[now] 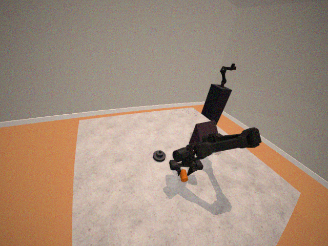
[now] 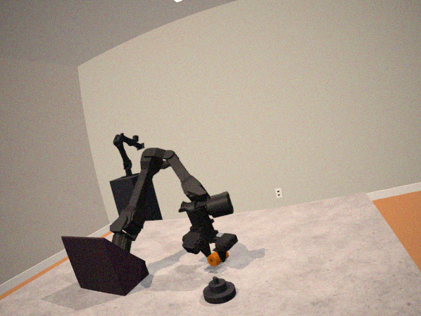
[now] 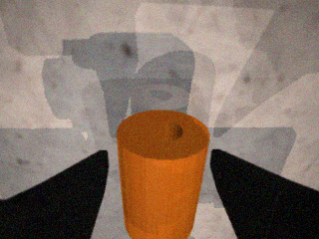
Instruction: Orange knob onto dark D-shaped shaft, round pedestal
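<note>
The orange knob (image 1: 184, 178) (image 2: 214, 260) (image 3: 161, 189) lies on its side on the table. Its end face with the small dark hole shows in the wrist view, toward the top. My gripper (image 1: 183, 175) (image 2: 216, 258) (image 3: 159, 157) is partly open and low over the knob, with one finger on each side. In the wrist view a gap shows at the left finger and a very narrow one at the right. The round dark pedestal (image 1: 156, 158) (image 2: 221, 299) stands apart from the knob, with its shaft (image 1: 160, 151) (image 2: 215, 278) upright and bare. The shaft's flat side cannot be made out.
A dark slanted block (image 1: 205, 130) (image 2: 102, 263) stands near my arm's base. Farther back, a tall dark box (image 1: 216, 101) (image 2: 120, 193) carries another small arm (image 1: 223, 75) (image 2: 123, 155). My arm's shadows fall on the pale table top (image 1: 114, 185) (image 2: 323, 258).
</note>
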`<state>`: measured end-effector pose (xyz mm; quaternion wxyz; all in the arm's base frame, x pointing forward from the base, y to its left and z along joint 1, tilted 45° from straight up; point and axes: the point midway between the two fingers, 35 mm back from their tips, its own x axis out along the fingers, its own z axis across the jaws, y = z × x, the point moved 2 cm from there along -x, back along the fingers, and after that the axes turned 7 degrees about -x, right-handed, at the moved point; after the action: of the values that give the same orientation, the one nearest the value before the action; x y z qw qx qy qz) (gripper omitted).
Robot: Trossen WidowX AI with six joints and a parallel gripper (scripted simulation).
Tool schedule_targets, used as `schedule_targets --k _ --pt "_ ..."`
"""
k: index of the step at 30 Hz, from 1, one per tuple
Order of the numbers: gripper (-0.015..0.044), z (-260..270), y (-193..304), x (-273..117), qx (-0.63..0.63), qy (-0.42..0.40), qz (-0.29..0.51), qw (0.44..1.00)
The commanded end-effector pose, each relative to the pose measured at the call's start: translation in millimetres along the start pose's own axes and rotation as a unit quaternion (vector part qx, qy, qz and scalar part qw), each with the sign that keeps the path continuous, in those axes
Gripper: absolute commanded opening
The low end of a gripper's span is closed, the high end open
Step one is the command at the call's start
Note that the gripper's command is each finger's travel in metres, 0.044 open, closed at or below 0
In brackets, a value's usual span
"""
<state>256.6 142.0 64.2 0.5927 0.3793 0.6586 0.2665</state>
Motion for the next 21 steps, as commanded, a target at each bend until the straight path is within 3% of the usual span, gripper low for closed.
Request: schedule_targets --k 1,21 --pt "0.024 -0.4 -1.3 0.6 0.003 0.0 -0.002 1.0" --pt "0.0179 0.0 1.4 -0.6 0.001 0.002 -0.016 1.0"
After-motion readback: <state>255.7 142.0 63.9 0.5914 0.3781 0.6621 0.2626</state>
